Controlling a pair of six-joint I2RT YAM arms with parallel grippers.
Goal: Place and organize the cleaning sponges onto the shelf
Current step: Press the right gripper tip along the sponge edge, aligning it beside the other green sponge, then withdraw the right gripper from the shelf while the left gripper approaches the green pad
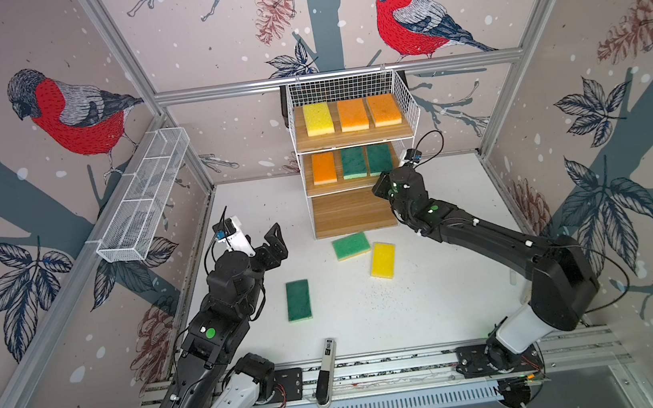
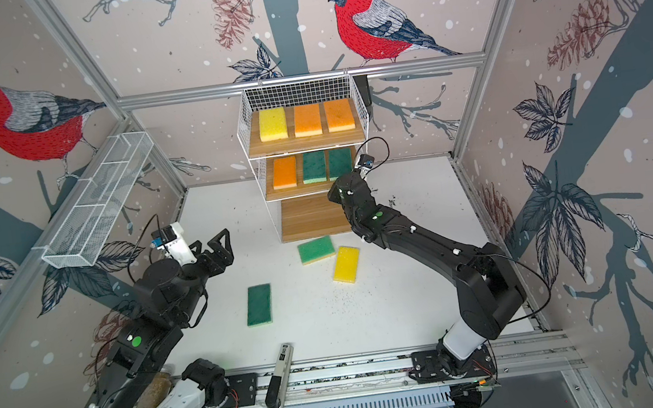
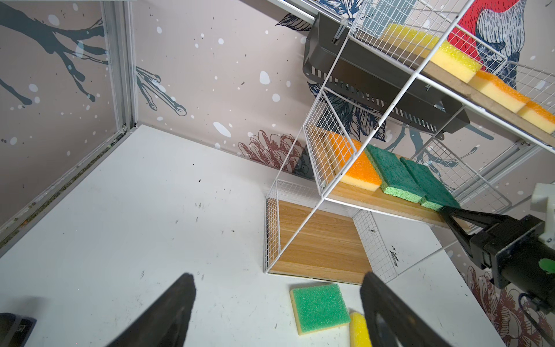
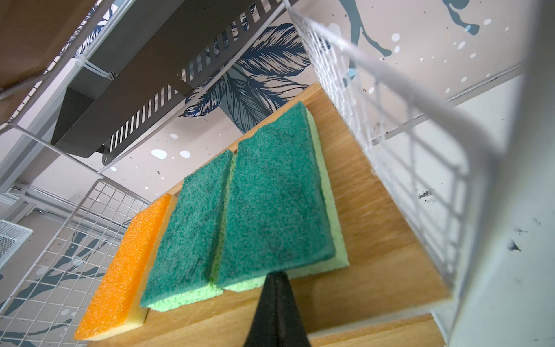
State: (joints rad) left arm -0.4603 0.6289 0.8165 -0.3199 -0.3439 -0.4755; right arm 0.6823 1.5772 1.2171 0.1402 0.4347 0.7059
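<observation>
The shelf (image 1: pixel 351 138) stands at the back. Its top board carries a yellow sponge (image 1: pixel 318 119) and two orange ones (image 1: pixel 352 114). The middle board carries an orange sponge (image 1: pixel 323 168) and two dark green ones (image 1: pixel 353 162). My right gripper (image 4: pixel 276 275) is shut, and its tip touches the front edge of the right-hand dark green sponge (image 4: pixel 276 192). On the table lie a light green sponge (image 1: pixel 351 245), a yellow sponge (image 1: pixel 382 260) and a dark green sponge (image 1: pixel 298 300). My left gripper (image 1: pixel 271 247) hovers open and empty, left of the light green sponge (image 3: pixel 319 308).
The shelf's bottom board (image 1: pixel 353 212) is bare. A long white mesh basket (image 1: pixel 144 200) hangs on the left wall. A black slotted tray (image 3: pixel 375 81) sits behind the shelf. A black-and-white pen-like tool (image 1: pixel 326 372) rests on the front rail.
</observation>
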